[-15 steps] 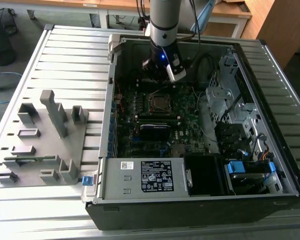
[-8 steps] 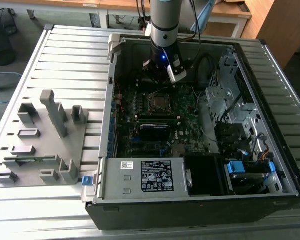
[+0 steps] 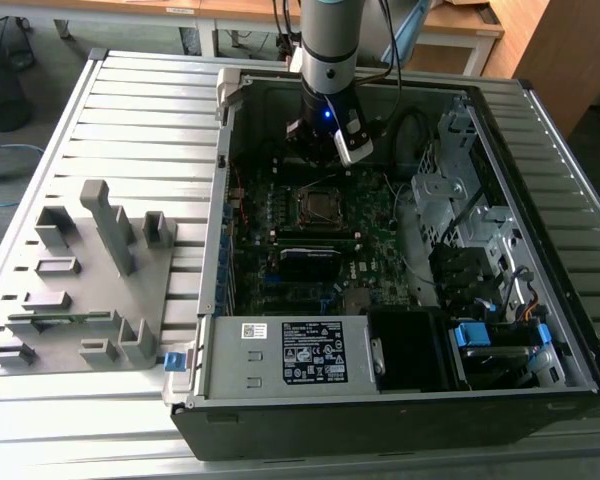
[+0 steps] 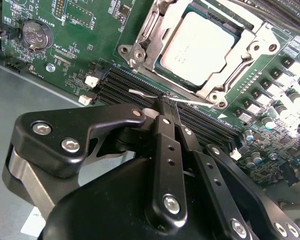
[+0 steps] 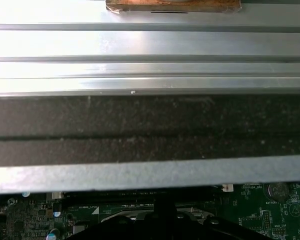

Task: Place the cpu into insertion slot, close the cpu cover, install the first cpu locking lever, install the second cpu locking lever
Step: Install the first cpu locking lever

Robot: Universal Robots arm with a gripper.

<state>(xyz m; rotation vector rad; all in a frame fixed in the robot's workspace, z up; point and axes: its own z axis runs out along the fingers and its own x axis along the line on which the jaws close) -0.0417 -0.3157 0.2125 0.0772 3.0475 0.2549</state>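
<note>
The cpu [image 4: 200, 47], with its dull silver top, lies in the insertion slot [image 3: 320, 207] on the green board inside the open computer case. The cpu cover [image 4: 149, 37], a metal frame, lies flat around it. My gripper [image 4: 166, 106] hangs just off the socket's edge, fingers pressed together. A thin bright locking lever [image 4: 140, 93] runs across right at the fingertips. I cannot tell whether it is pinched between them or only touched. In the exterior view the gripper [image 3: 325, 160] sits low over the board, just behind the socket.
Long black memory slots [image 4: 125, 82] run under the gripper, and a coin battery [image 4: 35, 35] lies beyond. The power supply [image 3: 300, 355] fills the case's front and the drive cage [image 3: 460, 200] its right. A grey parts fixture [image 3: 90, 280] stands on the exterior view's left.
</note>
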